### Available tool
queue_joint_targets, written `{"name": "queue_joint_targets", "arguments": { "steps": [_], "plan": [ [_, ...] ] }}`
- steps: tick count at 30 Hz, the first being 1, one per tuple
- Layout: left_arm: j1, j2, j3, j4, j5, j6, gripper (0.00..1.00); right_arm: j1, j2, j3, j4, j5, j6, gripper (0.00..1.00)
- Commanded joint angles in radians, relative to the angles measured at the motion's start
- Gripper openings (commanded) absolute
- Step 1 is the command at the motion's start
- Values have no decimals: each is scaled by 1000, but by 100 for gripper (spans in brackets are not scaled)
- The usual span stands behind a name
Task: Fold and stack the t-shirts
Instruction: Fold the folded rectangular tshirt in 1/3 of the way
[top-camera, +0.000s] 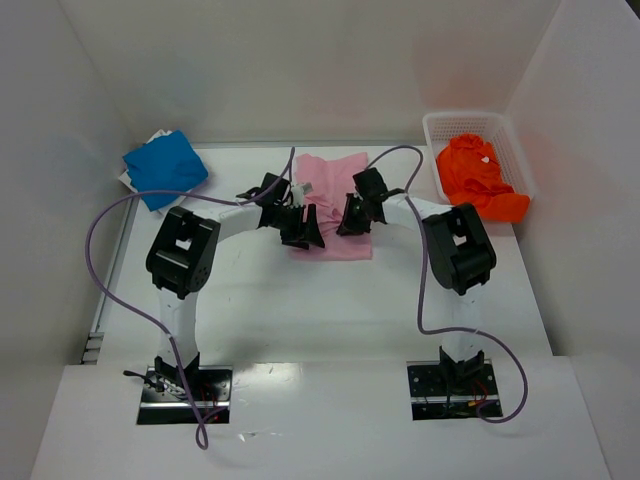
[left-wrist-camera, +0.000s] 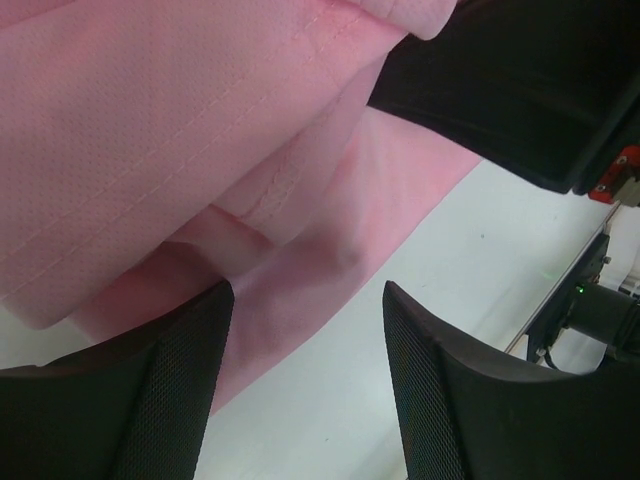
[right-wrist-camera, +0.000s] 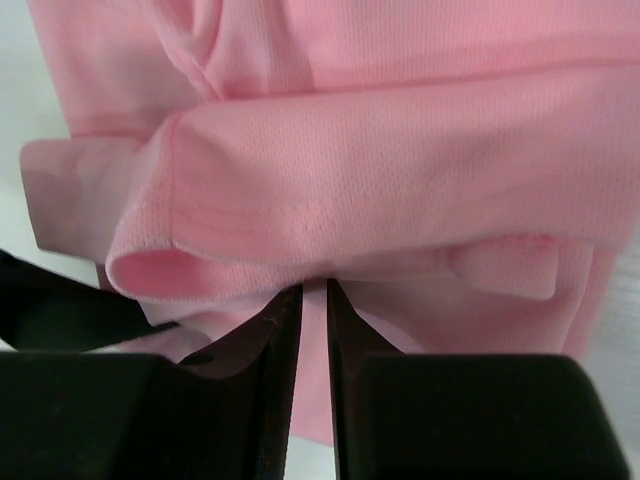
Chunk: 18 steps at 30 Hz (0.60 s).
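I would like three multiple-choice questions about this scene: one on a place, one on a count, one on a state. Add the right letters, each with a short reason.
1. Where does the orange t-shirt lie?
A in the white basket
B in a drawer
C on a chair

2. How many t-shirts are in view?
A two
B three
C four

3. In what state is the left gripper?
A shut on blue cloth
B open over the pink t-shirt
C shut and empty

Key: 1 A, orange cloth fills the basket at the far right. 2 B, the pink, the orange and the blue t-shirt all show. 3 B, its fingers stand apart with pink cloth beneath.
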Motion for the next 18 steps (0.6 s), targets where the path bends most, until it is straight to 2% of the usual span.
{"name": "queue_joint_targets", "arguments": {
  "steps": [1,11,18],
  "plan": [
    [0,41,17,1,-34,6,70,6,36,72,28,58,-8,21],
    [10,50,8,-8,-34,6,70,6,138,254,8,141,1,21],
    [20,59,8,-8,-16,6,70,-47,214,501,-51,176,-11,21]
  ]
}}
